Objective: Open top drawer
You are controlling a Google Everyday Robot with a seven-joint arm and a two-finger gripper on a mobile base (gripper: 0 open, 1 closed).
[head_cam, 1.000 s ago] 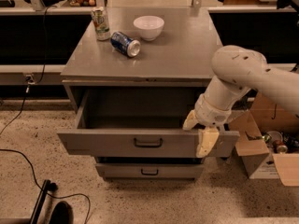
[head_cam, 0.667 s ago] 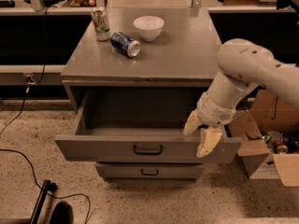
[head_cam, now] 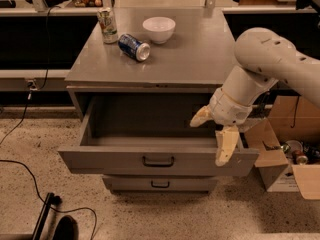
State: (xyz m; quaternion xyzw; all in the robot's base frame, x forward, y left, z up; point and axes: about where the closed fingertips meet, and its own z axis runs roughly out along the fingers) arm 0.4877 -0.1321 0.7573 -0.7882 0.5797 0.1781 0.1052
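Observation:
The top drawer (head_cam: 115, 161) of the grey cabinet stands pulled far out, its deep box empty inside. Its small dark pull handle (head_cam: 158, 161) sits at the centre of the front. My gripper (head_cam: 214, 134) hangs over the drawer's right end, just above the front panel's top edge. Its two cream fingers (head_cam: 226, 144) are spread apart and hold nothing. One finger points left over the drawer's inside; the other points down across the front edge.
A lower drawer (head_cam: 160, 184) shows under the open one. On the cabinet top (head_cam: 200, 59) are a white bowl (head_cam: 159, 29), a blue can lying on its side (head_cam: 134, 47) and an upright can (head_cam: 107, 25). A cardboard box stands at the right. Cables (head_cam: 30, 179) lie on the floor at left.
The drawer has come further out toward the camera. My gripper has risen a little, fingers still spread.

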